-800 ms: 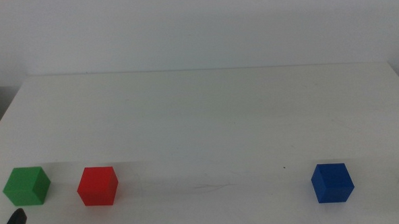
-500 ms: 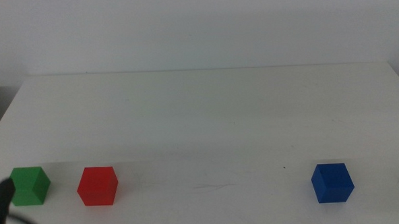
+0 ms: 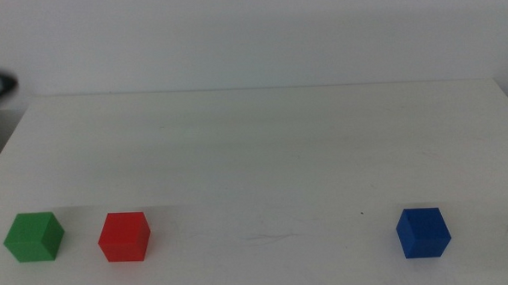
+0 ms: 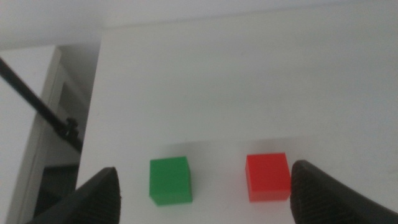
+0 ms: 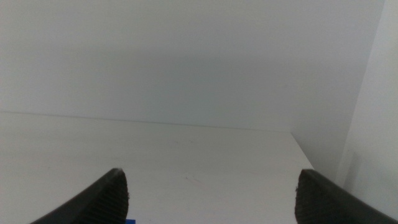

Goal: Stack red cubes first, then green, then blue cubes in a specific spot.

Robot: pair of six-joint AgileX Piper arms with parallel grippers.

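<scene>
Sitting apart: 1 red cube, 1 green, 1 blue.

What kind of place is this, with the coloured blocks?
Probably a robot test bench: a plain white table against a bare wall, holding only a red cube, green cube and blue cube.

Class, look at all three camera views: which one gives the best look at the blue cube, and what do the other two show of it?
The middle view shows it best: the whole blue cube sits unobstructed on the white table. The right wrist view catches only a blue sliver at the picture's edge. The left wrist view does not show it at all.
</scene>
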